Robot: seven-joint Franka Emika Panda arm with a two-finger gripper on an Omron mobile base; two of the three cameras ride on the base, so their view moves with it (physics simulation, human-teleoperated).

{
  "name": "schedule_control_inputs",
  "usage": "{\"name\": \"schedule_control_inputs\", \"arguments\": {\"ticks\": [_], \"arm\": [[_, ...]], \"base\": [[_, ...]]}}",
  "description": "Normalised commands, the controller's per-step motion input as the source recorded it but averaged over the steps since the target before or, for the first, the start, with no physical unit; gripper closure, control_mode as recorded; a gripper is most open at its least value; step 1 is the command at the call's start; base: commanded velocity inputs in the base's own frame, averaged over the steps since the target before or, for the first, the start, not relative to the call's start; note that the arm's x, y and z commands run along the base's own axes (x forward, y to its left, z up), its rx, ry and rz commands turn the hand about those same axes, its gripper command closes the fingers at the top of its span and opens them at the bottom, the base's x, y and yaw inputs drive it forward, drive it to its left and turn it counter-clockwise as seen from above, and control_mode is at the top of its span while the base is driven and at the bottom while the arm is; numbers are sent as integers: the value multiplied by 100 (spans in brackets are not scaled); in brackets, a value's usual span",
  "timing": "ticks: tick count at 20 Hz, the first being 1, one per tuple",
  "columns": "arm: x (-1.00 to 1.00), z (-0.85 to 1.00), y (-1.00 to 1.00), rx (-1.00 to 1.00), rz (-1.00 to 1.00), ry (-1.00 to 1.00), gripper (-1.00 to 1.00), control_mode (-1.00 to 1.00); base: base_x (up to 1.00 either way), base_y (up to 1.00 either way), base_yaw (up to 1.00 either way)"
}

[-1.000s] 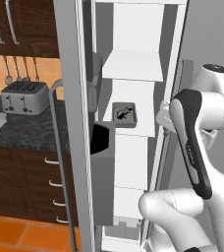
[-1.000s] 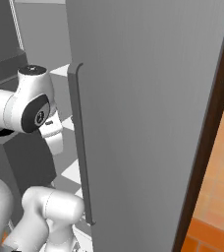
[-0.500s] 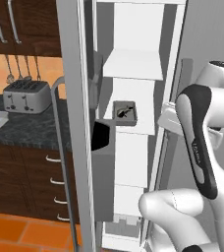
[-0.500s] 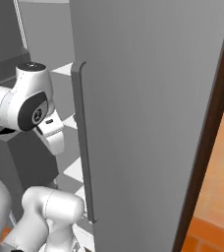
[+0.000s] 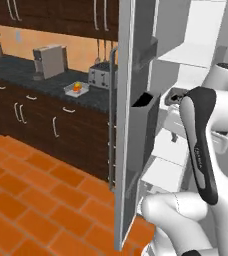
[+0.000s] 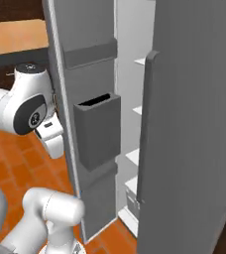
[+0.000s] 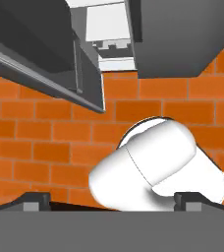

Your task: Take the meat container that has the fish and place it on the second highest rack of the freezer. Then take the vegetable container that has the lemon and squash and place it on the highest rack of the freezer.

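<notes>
The freezer (image 5: pixel 132 150) stands open, with white shelves inside. A dark meat container (image 5: pixel 175 96) rests on the white shelf (image 5: pixel 167 116) just below the uppermost shelf (image 5: pixel 196 50) that shows. My forearm covers half of that container, and the fish is too small to make out. The vegetable container (image 5: pixel 76 88), holding a yellow piece and an orange-red piece, sits on the dark counter (image 5: pixel 31 75) to the left. My gripper (image 7: pixel 113 199) is open, holds nothing, and points down at the floor in front of the freezer (image 6: pixel 135 109).
The open left door (image 6: pixel 90 129) carries grey bins. The right door (image 6: pixel 194 124) has a long handle (image 6: pixel 147 129). A toaster (image 5: pixel 102 76) and a grey box-shaped appliance (image 5: pixel 49 61) stand on the counter. Orange tiled floor (image 5: pixel 31 190) spreads out before the dark cabinets.
Both base views have swung and shifted, so the camera has moved; more counter and floor show at the left. The gripper stays open and the dark container stays on its shelf.
</notes>
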Motion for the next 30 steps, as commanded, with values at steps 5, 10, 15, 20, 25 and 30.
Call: {"name": "schedule_control_inputs", "arguments": {"ticks": [5,10,15,20,25,30], "arm": [[0,0,0,0,0,0,-100,100],[0,0,0,0,0,0,-100,100],[0,0,0,0,0,0,-100,100],[0,0,0,0,0,0,-100,100],[0,0,0,0,0,0,-100,100],[0,0,0,0,0,0,-100,100]], "base": [[-27,19,89],[48,79,31],[100,72,22],[100,48,18],[100,13,4],[100,0,-30]]}}
